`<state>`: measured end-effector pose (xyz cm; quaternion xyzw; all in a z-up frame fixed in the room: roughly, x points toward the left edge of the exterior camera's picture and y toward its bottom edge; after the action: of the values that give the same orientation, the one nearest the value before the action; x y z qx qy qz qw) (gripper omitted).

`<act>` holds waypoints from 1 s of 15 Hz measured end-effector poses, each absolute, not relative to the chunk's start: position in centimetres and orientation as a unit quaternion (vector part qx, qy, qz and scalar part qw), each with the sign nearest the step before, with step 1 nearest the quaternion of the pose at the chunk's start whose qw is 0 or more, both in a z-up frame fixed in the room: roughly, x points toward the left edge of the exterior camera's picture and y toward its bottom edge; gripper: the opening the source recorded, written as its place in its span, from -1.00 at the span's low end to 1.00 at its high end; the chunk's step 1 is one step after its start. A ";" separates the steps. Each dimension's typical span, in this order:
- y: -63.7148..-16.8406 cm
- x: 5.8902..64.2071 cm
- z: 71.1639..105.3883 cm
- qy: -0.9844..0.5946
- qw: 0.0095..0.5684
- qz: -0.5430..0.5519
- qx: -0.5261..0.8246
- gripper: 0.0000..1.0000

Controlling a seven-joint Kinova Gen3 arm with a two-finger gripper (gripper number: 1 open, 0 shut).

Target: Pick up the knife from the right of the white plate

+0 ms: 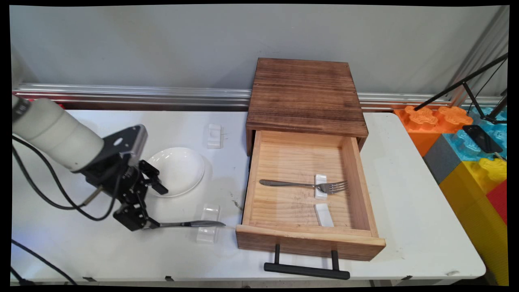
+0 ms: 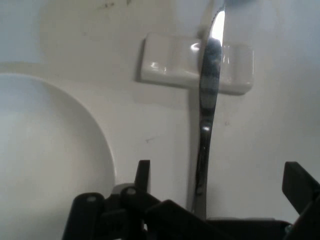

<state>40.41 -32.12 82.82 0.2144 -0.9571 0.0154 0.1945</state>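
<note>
Gripper: the black gripper [image 1: 151, 205] sits low over the tabletop's [image 1: 413, 211] near-left part, its 2 fingers spread wide apart; the hand view [image 2: 220, 190] shows one finger [image 2: 143, 175] on each side of the knife handle with clear gaps, so it clamps nothing.
Knife: a metal knife [image 1: 190, 223] lies between the open fingers, its handle end at the gripper and its blade pointing toward the drawer; whether a finger touches the handle cannot be told.
Rest under knife: a small white cutlery rest [image 1: 208, 222] lies crosswise under the blade, near the tabletop's near edge.
Plate: a white plate [image 1: 178, 170] lies just behind the gripper, apart from the knife.
Second rest: another white rest [image 1: 214, 136] lies bare behind the plate, toward the far edge.
Drawer: a wooden drawer [image 1: 357, 170] stands pulled out of a dark wooden box [image 1: 304, 95] at the tabletop's middle, its black handle [image 1: 306, 269] at the near edge.
Inside drawer: a fork [image 1: 304, 185] lies across 1 white rest [image 1: 320, 180], tines to the right; a further white rest [image 1: 324, 215] lies bare just in front of it.
</note>
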 end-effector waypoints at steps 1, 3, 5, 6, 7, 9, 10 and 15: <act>-32.1 39.9 82.4 -0.958 0.193 0.016 0.212 1.00; -32.2 39.3 81.8 -0.959 0.191 0.017 0.209 1.00; -32.3 38.8 81.2 -0.960 0.188 0.018 0.205 1.00; -32.3 38.6 80.8 -0.961 0.187 0.019 0.203 1.00; -32.4 38.4 80.4 -0.962 0.185 0.019 0.201 1.00; -32.5 38.0 79.7 -0.963 0.182 0.021 0.196 1.00; -32.5 37.8 79.4 -0.964 0.181 0.022 0.195 1.00; -32.9 37.1 78.2 -0.965 0.178 0.026 0.188 1.00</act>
<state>37.13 -32.86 78.22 0.1881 -0.9655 0.0258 0.1784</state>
